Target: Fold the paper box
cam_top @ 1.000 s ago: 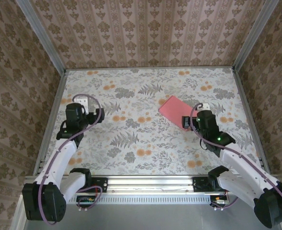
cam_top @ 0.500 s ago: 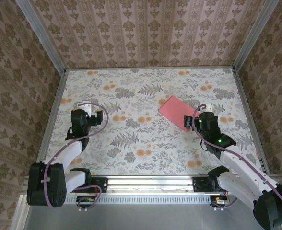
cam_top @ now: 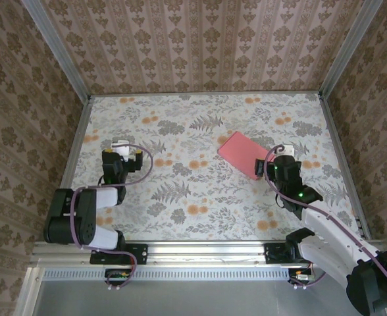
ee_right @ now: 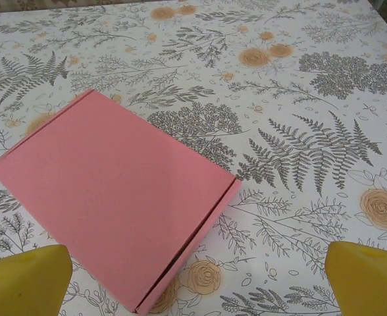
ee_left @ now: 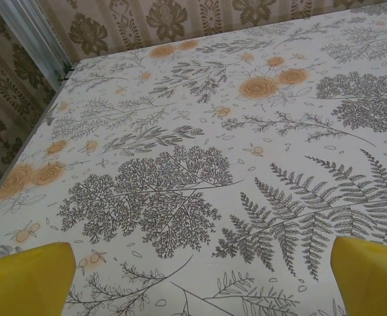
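Note:
The paper box is a slim, closed salmon-pink rectangle lying flat on the floral table, right of centre. In the right wrist view the paper box lies ahead and to the left, its lid seam along the lower right edge. My right gripper hovers just off the box's near right corner. It is open, and its yellow fingertips stand wide apart with nothing gripped between them. My left gripper is far to the left over bare tablecloth. Here too the jaws are open, yellow fingertips wide and empty.
Patterned walls with metal corner posts enclose the table on three sides. A metal rail with both arm bases runs along the near edge. The left arm is folded back close to its base.
The left arm has folded back toward its base, its gripper sinking lower over the table. The right gripper has backed a little away from the box. The box has not moved.

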{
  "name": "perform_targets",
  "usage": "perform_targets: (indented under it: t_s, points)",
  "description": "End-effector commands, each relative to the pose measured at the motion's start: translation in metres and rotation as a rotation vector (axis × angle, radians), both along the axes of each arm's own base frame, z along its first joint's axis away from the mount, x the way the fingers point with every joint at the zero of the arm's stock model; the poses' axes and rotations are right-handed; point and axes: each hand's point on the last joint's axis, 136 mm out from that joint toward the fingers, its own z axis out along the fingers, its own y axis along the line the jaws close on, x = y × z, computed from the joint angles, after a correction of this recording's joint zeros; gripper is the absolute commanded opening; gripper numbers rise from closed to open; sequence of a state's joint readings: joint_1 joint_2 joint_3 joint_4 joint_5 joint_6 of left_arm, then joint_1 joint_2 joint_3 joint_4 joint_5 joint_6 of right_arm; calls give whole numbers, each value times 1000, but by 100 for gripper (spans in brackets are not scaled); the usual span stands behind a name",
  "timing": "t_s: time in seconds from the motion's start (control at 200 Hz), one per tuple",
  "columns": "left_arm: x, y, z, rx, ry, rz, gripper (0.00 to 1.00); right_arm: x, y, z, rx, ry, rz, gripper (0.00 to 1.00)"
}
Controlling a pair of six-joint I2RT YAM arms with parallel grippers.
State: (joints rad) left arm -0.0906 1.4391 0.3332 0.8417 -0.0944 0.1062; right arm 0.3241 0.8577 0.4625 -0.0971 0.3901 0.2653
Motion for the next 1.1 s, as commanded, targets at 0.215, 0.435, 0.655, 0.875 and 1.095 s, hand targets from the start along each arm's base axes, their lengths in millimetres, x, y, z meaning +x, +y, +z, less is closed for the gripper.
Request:
perform_targets:
  t_s: [0.215, 0.435, 0.655, 0.875, 1.095]
  points:
    - [16, 6, -1, -28, -42, 1, 100, 7, -29, 13, -45, -70, -111, 100]
    - [22, 15, -3, -83, -9, 5, 100, 17, -42, 10, -78, -70, -141, 100]
    - [22, 14, -3, -77, -9, 6, 100, 33, -46, -10, -106, -86, -115, 100]
    - [21, 12, -3, -59, -13, 10, 100, 53, -49, -30, -128, -57, -93, 100]
    - [21, 12, -2, -49, -17, 16, 100, 72, -45, -24, -139, -120, -47, 100]
